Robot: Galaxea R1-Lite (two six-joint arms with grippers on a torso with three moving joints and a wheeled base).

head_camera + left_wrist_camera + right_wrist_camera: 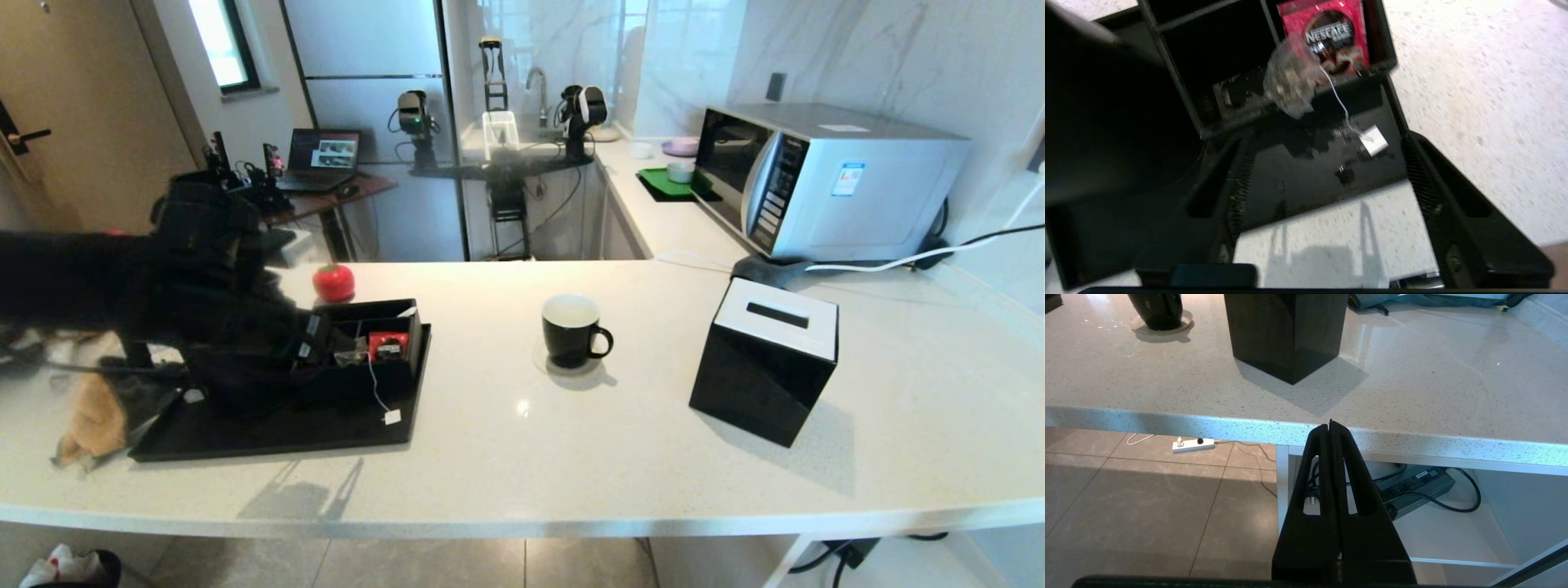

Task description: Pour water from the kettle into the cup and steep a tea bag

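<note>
Nearest, below the counter (1412, 396) edge, the right gripper (1331, 425) is parked with its fingers pressed together on nothing. On the counter's left side the left gripper (1323, 196) hangs over a black tray (269, 433), its fingers spread wide and empty, with the tea bag (1290, 81), a pale see-through pouch, draped on the rim of a black box (390, 314) and its thin white string running down to a small square tag (1373, 140) on the tray. Further along stands the cup (571, 329), glossy black with a white inside, well apart from the tray.
</note>
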